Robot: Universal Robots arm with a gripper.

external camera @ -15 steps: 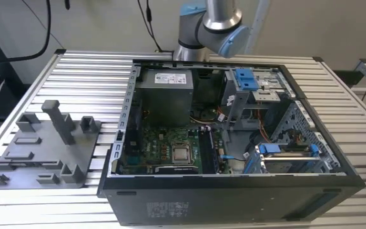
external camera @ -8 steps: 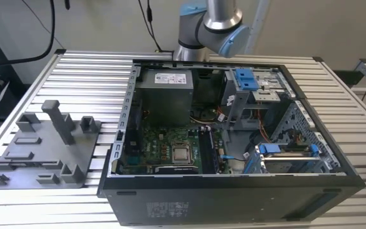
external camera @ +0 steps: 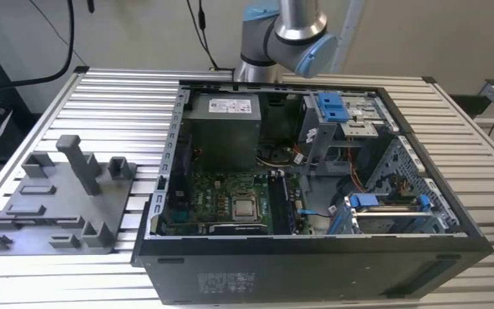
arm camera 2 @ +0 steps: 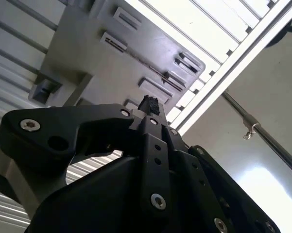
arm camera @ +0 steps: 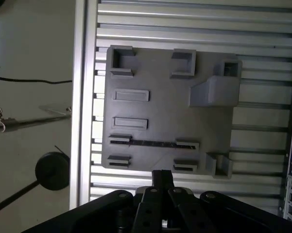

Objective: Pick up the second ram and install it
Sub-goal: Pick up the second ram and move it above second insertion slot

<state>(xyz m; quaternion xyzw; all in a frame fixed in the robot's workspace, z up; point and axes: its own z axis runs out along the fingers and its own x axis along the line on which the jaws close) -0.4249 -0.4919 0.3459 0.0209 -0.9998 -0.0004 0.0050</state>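
Slatted metal surface [external camera: 118, 96] | exterior view's left: grey fixture [external camera: 49, 212] rests on it | second ram [arm camera: 153, 143] sits on edge in a fixture slot | pincer [arm camera: 161, 174] near it, not touching, fingers pressed together, holding nothing | exterior view's right: open computer case [external camera: 316, 270]
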